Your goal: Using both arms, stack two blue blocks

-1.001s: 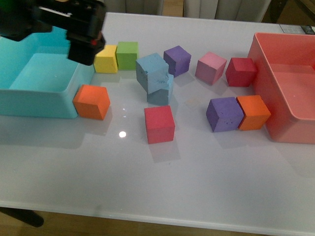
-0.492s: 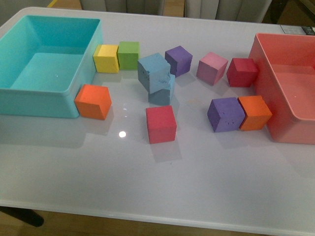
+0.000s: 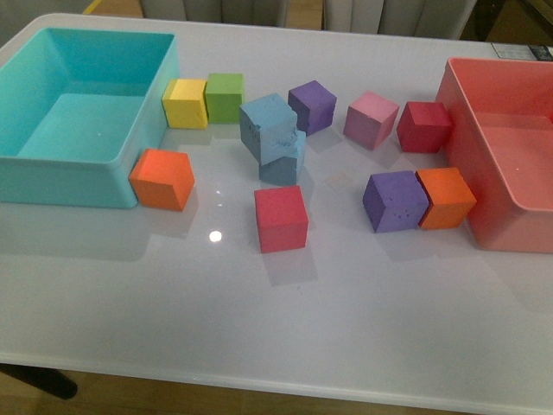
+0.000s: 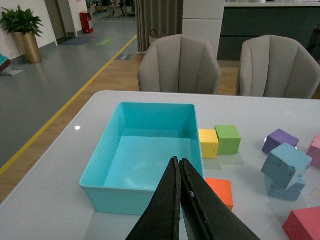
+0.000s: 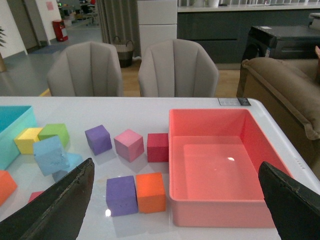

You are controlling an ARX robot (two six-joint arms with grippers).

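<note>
blue blocks [image 3: 273, 138] stacked askew; left hand [image 4: 179, 172] closed, empty.

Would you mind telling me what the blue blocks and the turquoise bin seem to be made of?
The blue blocks look like soft foam: matte, slightly rough faces with small dark specks and rounded, dented edges. The turquoise bin looks like moulded plastic: smooth thin walls, rolled rim and a faint sheen. Neither is certain from looks alone.

Two pale sky-blue foam cubes sit mid-tabletop, one on the other. The upper blue cube [image 3: 269, 126] is tilted and twisted, overhanging the lower blue cube [image 3: 282, 164], which lies flat. Dark specks dot the upper one's face.
</note>
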